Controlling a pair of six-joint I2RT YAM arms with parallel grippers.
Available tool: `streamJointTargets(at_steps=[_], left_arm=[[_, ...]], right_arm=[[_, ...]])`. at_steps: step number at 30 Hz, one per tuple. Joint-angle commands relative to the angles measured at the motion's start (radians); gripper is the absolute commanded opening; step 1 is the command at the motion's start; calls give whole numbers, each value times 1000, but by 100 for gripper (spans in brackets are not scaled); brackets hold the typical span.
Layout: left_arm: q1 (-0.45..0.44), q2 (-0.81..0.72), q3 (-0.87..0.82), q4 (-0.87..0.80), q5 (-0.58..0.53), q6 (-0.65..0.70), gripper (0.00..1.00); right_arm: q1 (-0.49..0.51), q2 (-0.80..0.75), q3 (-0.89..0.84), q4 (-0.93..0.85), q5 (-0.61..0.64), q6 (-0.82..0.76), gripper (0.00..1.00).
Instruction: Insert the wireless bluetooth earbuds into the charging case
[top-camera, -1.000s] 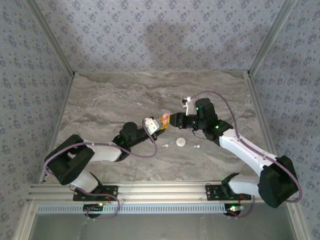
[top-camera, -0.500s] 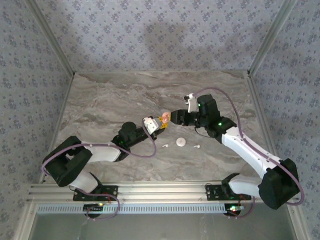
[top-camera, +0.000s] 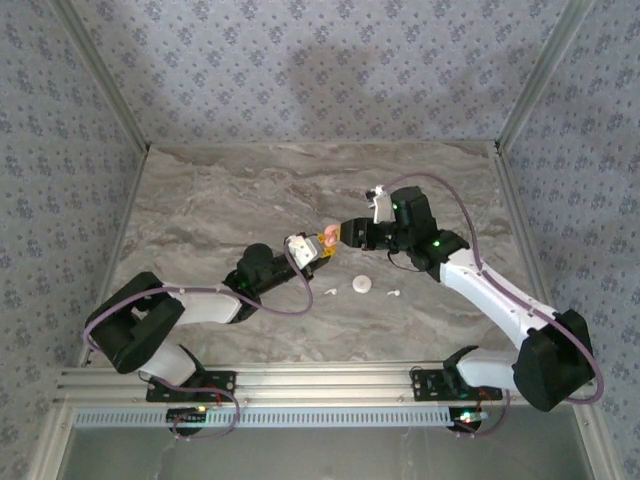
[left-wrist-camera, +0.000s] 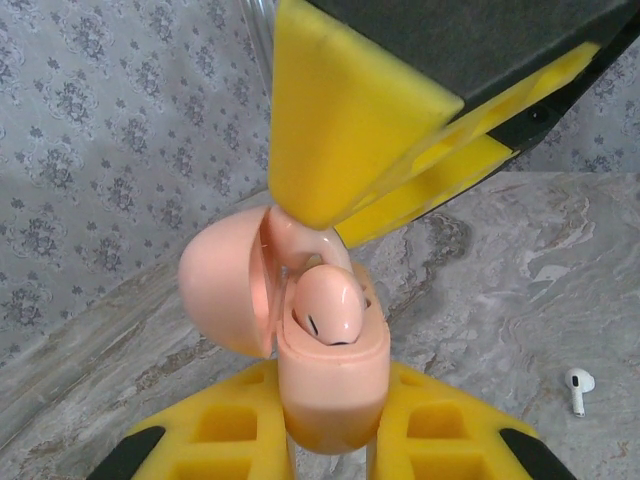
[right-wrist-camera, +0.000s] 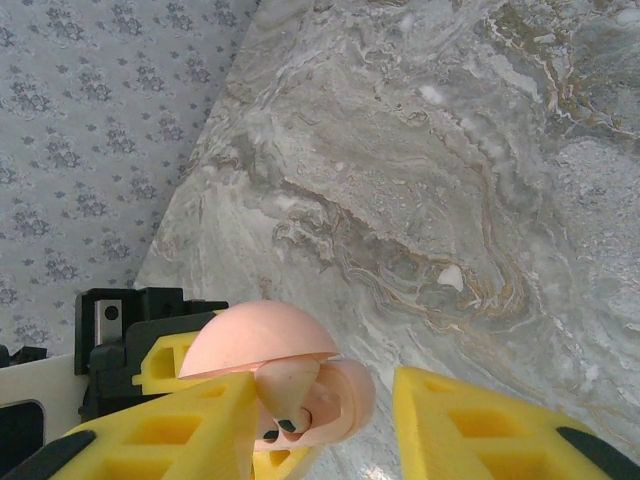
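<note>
no legible text, label, brand, number or sign found: none on pink charging case (left-wrist-camera: 330, 390), white earbud (left-wrist-camera: 577, 389), marble tabletop (top-camera: 220, 205) or patterned wallpaper (top-camera: 330, 70).

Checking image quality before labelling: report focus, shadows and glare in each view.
Top external: even soft light, a faint shadow on the back wall, no glare on the table. Left wrist: the pink charging case is sharp, the white earbud on the table slightly soft. Right wrist: table crisp, near yellow fingers blurred.
</note>
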Motion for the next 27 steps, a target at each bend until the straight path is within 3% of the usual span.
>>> streamJointTargets(at_steps=[1,10,17,27], left_arm=[[-6,-28,26,21,12,11,10],[-7,-26,29,17,12,11,10],[-7,-29,24,17,12,13,10],[-7,-34,21,20,16,15,10]], right_arm=[[-10,7,25,-31,23,-7,39],[-20,7,22,-20,-7,15,40],[-32,-17,22,-8,-23,17,51],[-31,6,36,-8,-38,14,53]])
